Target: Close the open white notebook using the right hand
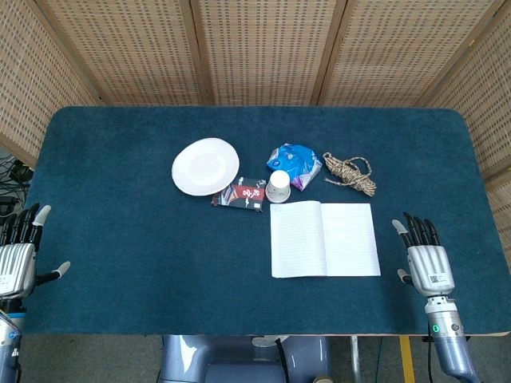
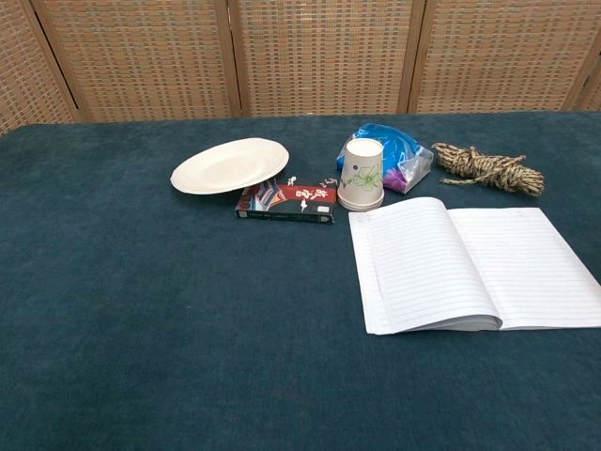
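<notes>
Lying flat and open in the lower right of the head view, the notebook (image 1: 324, 238) sits on the blue surface (image 1: 120, 199) with its spine running toward the top of the frame and its long axis across the frame. The right hand (image 1: 424, 259) rests just beside its right edge, fingers spread, holding nothing, pointing up the frame. The left hand (image 1: 20, 251) lies at the far left edge, also spread and empty, well apart from the book. The right hand is plainly nearer. Both pages are white and ruled; in the chest view the left page bows slightly above the spine.
</notes>
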Available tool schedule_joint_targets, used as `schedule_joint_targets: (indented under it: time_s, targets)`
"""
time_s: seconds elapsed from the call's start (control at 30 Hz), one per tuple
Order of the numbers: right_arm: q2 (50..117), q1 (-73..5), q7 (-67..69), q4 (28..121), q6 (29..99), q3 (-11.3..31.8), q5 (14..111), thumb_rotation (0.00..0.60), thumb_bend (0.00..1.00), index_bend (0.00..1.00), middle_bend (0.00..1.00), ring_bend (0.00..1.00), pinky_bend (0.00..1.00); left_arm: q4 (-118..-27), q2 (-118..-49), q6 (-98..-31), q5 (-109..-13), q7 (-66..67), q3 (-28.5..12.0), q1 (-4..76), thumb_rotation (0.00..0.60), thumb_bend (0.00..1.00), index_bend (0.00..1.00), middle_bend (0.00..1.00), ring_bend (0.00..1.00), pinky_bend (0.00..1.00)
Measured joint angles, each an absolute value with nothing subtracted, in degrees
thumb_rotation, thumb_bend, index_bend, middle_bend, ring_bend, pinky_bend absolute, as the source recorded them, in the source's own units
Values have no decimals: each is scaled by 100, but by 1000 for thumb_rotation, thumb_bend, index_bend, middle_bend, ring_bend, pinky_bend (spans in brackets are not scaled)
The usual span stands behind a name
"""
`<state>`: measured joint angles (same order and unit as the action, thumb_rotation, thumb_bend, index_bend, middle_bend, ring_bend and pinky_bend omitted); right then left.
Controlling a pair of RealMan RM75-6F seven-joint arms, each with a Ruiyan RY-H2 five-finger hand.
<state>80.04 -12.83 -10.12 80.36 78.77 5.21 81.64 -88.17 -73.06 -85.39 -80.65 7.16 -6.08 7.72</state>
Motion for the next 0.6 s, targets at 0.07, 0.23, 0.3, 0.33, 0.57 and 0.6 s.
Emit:
schedule_joint_targets:
  time_s: [0.07,0.23,0.3,0.33,0.57,0.6]
  targets:
    - [8005,-1292,-1030,8050,7860,533,8149,600,169,0,0,0,0,-8809,-7314,-8537,-8061,716,-622,781,600,81,0,0,0,0]
    - [7987,-1285,-1047,8105,7856,534,8142,600,168,0,0,0,0,-8784,-7319,-8510,-8045,694,-613,780,600,81,0,0,0,0]
    - [7979,-1279,-1046,8128,7849,516,8149,600,168,0,0,0,0,-8788,-7307,-8518,-8051,679,-604,768,600,81,0,0,0,0]
    - [7974,-1276,-1053,8145,7841,503,8158,600,168,0,0,0,0,-8795,-7300,-8527,-8062,676,-602,765,600,81,0,0,0,0]
    - [7946,-1257,-1061,8225,7871,477,8216,600,168,0,0,0,0,-8886,-7258,-8605,-8137,682,-608,753,600,82,0,0,0,0]
    - [7940,-1255,-1056,8237,7877,478,8219,600,168,0,0,0,0,-8890,-7257,-8611,-8145,690,-606,752,600,81,0,0,0,0]
